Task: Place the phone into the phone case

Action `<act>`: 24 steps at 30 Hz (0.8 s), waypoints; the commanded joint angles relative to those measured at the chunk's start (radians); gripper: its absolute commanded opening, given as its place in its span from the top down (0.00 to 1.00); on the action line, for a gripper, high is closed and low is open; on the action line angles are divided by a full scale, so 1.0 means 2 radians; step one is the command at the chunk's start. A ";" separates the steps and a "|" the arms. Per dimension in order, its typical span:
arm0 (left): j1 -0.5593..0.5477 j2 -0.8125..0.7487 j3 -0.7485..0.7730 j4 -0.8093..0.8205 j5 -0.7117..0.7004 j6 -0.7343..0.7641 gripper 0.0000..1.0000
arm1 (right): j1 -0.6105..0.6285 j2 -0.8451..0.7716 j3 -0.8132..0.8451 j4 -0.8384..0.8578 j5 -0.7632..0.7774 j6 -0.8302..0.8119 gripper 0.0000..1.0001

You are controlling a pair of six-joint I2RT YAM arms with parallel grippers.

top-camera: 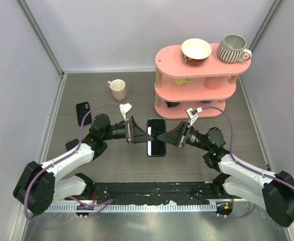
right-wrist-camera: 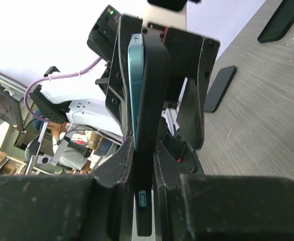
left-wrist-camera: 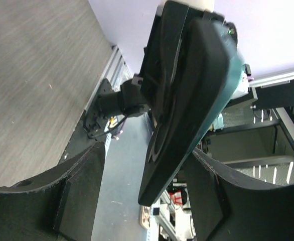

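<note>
The phone [top-camera: 156, 137], a black slab with a glossy screen, hangs above the table between both arms. Edge-on in the right wrist view, the phone [right-wrist-camera: 146, 90] shows a teal side against the black case. My right gripper [top-camera: 161, 136] [right-wrist-camera: 143, 165] is shut on its near end, both pads pressed to its faces. My left gripper [top-camera: 147, 136] [left-wrist-camera: 147, 201] is open around the other end of the phone [left-wrist-camera: 187, 95], with a clear gap at one finger [left-wrist-camera: 77, 191]. The phone case [top-camera: 83, 113] [right-wrist-camera: 219, 88], a matte black shell, is partly on the phone between the grippers.
A pink mug [top-camera: 118, 89] stands behind the left arm. A pink three-tier shelf [top-camera: 197, 83] at the back right carries a bowl [top-camera: 196, 50] and a ribbed mug [top-camera: 233, 48]. Grey walls close in both sides.
</note>
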 commanded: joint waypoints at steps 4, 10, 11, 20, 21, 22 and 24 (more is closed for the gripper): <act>-0.042 -0.015 -0.009 0.039 -0.001 0.014 0.36 | 0.002 -0.030 0.029 0.036 0.048 -0.025 0.99; -0.049 -0.014 -0.008 0.039 -0.002 0.023 0.60 | 0.002 -0.035 0.030 0.031 0.049 -0.027 0.99; -0.049 -0.014 -0.008 0.039 -0.001 0.023 0.62 | 0.002 -0.037 0.029 0.028 0.051 -0.028 0.99; -0.049 -0.019 0.005 0.005 0.000 0.043 0.60 | 0.002 -0.049 0.033 0.002 0.046 -0.036 0.99; -0.049 -0.021 0.007 0.001 0.001 0.046 0.61 | 0.002 -0.048 0.033 0.002 0.044 -0.036 0.99; -0.049 -0.022 0.009 -0.001 0.000 0.047 0.60 | 0.002 -0.048 0.033 0.002 0.043 -0.036 0.99; -0.049 -0.024 0.011 -0.009 0.001 0.050 0.58 | 0.002 -0.047 0.035 -0.001 0.041 -0.037 0.99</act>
